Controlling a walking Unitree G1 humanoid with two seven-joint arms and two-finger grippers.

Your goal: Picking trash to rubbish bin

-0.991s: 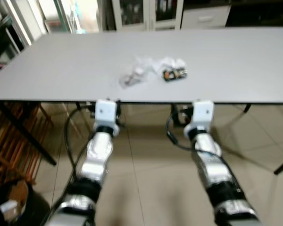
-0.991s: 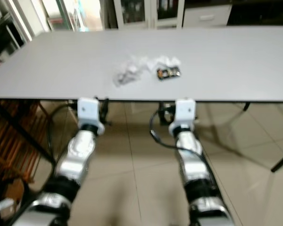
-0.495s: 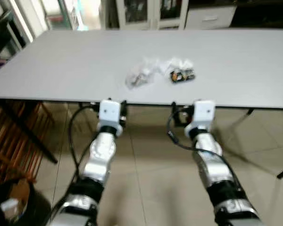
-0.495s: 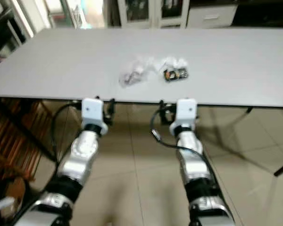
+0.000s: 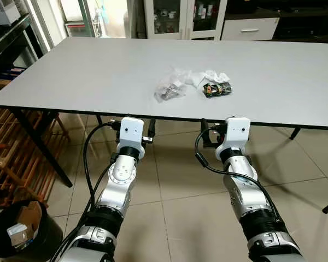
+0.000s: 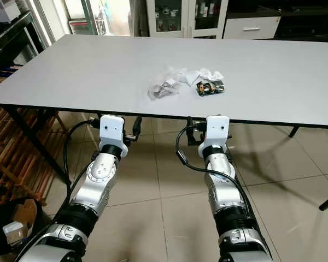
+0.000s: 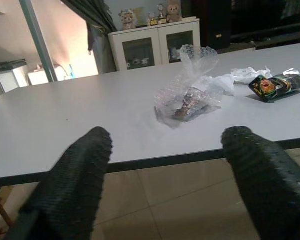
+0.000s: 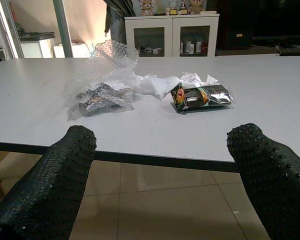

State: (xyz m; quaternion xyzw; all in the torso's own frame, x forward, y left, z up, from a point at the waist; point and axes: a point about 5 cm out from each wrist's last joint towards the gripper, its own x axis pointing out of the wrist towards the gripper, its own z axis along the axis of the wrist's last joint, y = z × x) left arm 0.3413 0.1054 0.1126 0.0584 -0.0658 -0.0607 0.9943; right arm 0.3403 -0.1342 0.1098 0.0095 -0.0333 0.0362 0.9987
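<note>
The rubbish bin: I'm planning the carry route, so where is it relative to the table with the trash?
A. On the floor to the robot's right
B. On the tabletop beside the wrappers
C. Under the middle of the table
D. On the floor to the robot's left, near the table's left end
D: the black rubbish bin stands on the tiled floor at the robot's lower left, while the trash lies on the table.

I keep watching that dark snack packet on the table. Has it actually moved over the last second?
No. The snack packet still lies just right of the crumpled white wrapper, near the bubble wrap. The whole picture shifted, so the camera moved.
</note>
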